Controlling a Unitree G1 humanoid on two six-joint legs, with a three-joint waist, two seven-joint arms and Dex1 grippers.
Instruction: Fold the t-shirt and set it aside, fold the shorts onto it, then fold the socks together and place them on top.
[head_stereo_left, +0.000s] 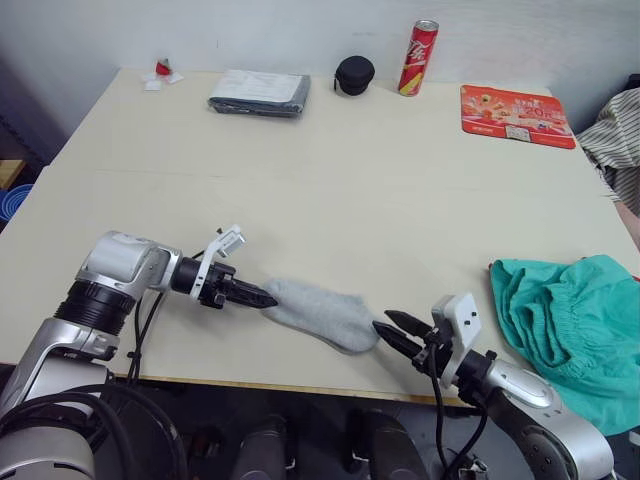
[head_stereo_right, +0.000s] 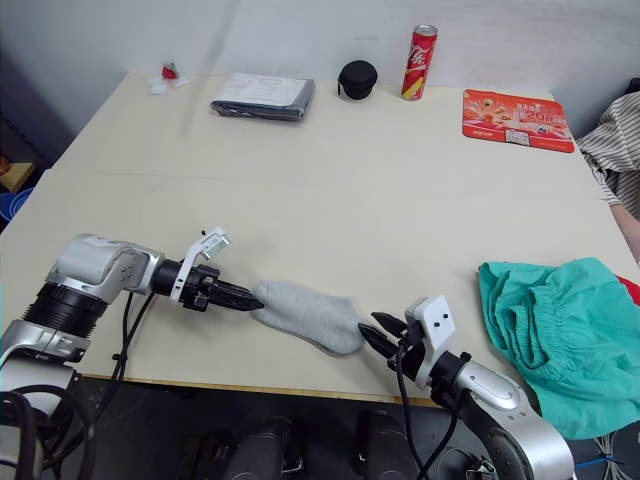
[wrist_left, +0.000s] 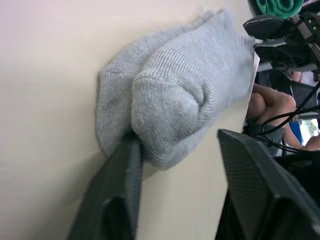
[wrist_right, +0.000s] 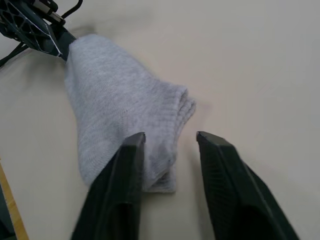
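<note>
socks (head_stereo_left: 322, 314): two light-grey ankle socks laid one on the other, flat on the table (head_stereo_left: 330, 190), close to its near edge, about midway along it.
left hand (head_stereo_left: 262, 297): at the end of the socks nearer the table's left edge. Left wrist view shows its fingers (wrist_left: 117, 195) apart, one tip touching the rounded sock end, the other clear of the cloth.
right hand (head_stereo_left: 393, 330): at the opposite end of the socks, by the near edge. Fingers (wrist_right: 122, 185) apart; one lies over the cuff corner, the other rests on bare table just beside the cuff.
shorts (head_stereo_left: 560, 325): teal-green, crumpled in a heap at the near right corner, gathered waistband visible, partly over the near edge.
t-shirt (head_stereo_right: 630, 290): only a sliver of red shows at the right edge, beyond the shorts.
folded grey cloth (head_stereo_left: 259, 93): far edge, left of centre.
black round case (head_stereo_left: 354, 75): far edge, just beside the cloth.
red can (head_stereo_left: 418, 58): upright, far edge, near the case.
red packet (head_stereo_left: 516, 115): flat, far right corner.
</note>
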